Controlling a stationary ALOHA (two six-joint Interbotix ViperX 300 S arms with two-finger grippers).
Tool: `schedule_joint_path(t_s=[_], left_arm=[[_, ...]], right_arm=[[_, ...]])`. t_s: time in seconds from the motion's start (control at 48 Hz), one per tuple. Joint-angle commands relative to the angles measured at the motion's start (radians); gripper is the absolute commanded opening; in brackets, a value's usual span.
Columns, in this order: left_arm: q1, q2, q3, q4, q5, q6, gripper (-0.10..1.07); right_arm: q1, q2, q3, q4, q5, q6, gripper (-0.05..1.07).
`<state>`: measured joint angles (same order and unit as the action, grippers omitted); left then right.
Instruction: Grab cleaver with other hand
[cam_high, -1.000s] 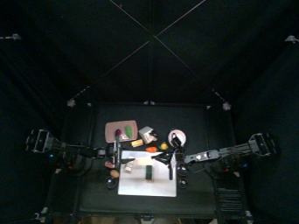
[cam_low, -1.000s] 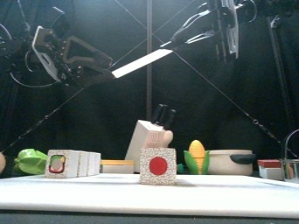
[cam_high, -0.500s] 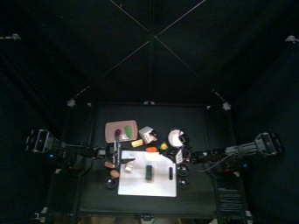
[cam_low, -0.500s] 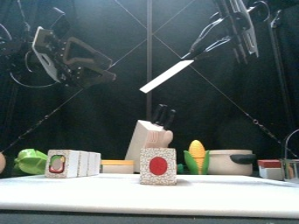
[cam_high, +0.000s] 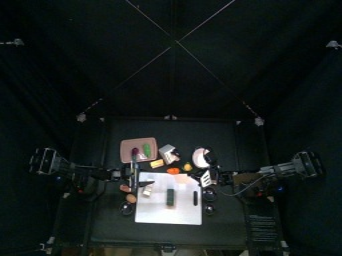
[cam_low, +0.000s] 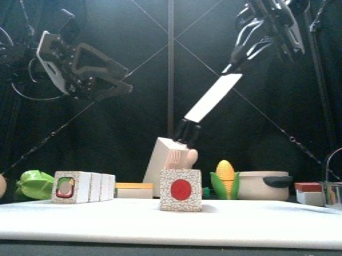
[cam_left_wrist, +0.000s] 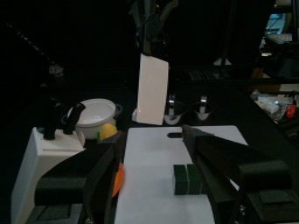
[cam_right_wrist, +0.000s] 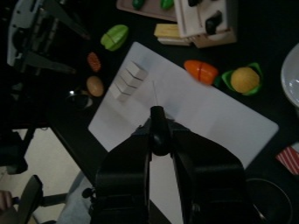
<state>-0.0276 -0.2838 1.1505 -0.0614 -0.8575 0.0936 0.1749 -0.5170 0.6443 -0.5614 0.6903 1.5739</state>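
The cleaver (cam_low: 214, 97) hangs high over the tabletop (cam_low: 171, 222), its broad pale blade slanting down toward 7 o'clock and its dark handle clamped in the right gripper (cam_low: 251, 47). The handover looks essentially done. The left gripper (cam_low: 118, 80), at 9 o'clock from the blade, stands with jaws spread, holding nothing, well apart.

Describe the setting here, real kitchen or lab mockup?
Likely a lab mockup: a small table penned by black curtains, dressed as a kitchen with a knife block, toy corn and a pot. The right end effector holds a cleaver above it.
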Motion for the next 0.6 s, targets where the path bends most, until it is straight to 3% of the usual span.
schedule_joint_path(t_s=[0.0,0.104,0.271,0.458,0.583], left_arm=[[-0.002,-0.006,-0.021,-0.005,0.000,0.003,0.91],[-0.002,-0.008,-0.023,-0.003,0.002,0.003,0.91],[-0.002,-0.008,-0.021,-0.003,0.002,0.003,0.91],[-0.002,-0.008,-0.020,0.000,0.002,0.005,0.91],[-0.002,-0.008,-0.018,0.003,0.002,0.005,0.91]], right_arm=[[0.006,-0.015,-0.037,0.032,0.000,-0.046,0.51],[0.014,-0.014,-0.044,0.038,-0.054,-0.118,0.51],[0.014,-0.012,0.002,-0.066,-0.253,-0.252,0.50],[0.008,-0.015,0.081,-0.221,-0.431,-0.270,0.50],[0.008,-0.015,0.104,-0.348,-0.472,-0.259,0.50]])
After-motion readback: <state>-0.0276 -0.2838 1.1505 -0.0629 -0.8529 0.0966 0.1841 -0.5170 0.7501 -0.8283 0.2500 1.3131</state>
